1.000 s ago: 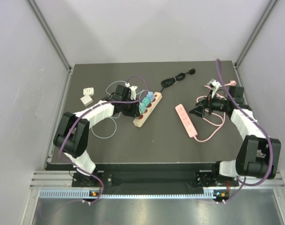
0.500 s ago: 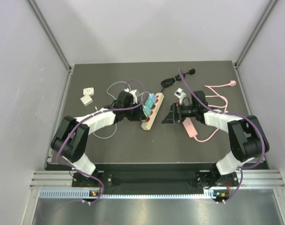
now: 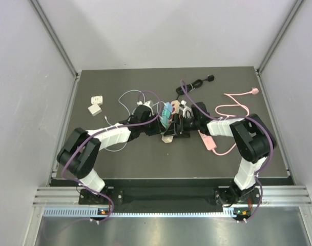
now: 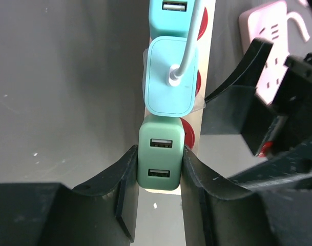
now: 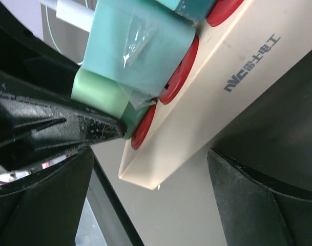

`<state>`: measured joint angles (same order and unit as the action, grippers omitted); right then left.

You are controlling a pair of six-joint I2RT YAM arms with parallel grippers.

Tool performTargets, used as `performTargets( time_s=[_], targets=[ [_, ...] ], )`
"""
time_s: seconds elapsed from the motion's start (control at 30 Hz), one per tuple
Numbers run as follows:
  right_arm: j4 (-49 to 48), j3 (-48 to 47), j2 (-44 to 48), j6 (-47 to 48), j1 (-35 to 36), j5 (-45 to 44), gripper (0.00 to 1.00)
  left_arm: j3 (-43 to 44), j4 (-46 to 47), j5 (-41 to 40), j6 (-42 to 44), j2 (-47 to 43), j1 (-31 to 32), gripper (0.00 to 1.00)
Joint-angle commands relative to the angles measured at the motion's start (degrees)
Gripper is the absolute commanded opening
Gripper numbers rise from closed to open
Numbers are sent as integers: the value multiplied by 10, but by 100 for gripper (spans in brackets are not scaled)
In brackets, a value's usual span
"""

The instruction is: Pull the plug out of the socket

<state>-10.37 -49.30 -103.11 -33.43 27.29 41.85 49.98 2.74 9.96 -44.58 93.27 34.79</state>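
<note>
dark table [image 3: 145,169] w/ beige pwr strip [image 5: 222,97], pink strip [image 3: 208,141], black cable [image 3: 196,83], 2 white adapters [image 3: 96,104] far left.

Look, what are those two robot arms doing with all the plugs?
They are getting ready to pull a plug out. The left gripper is shut on the pale green square USB charger at the end of the cream plastic power strip with round red sockets. The right gripper is open, straddling that end of the strip without gripping it. The charger still sits in its socket.
</note>
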Motion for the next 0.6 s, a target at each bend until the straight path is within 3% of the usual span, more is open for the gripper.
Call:
performTargets(
  time_s=[0.0,0.27,0.33,0.37,0.43,0.47,0.5,0.57],
  targets=[
    [-27,-5,-17,-30,15,-30,91,2,75,-32,-54,-27,9,0],
    [5,-5,-21,-9,16,-67,68,1,82,-60,-103,-18,23,0],
    [6,-3,-21,-10,15,-72,59,-1,89,-59,-117,-17,25,0],
    [0,0,-21,-14,14,-72,53,-2,94,-57,-125,-17,27,0],
    [-5,1,-23,-22,6,-66,27,-2,97,-54,-131,-16,30,0],
    [-3,-1,-24,-21,2,-62,8,-2,98,-51,-133,-17,32,0],
    [1,-2,-24,-20,-4,-60,1,-1,98,-53,-133,-18,31,0],
    [3,3,-16,-16,-13,-68,0,0,94,-51,-129,-21,32,0]
  ],
)
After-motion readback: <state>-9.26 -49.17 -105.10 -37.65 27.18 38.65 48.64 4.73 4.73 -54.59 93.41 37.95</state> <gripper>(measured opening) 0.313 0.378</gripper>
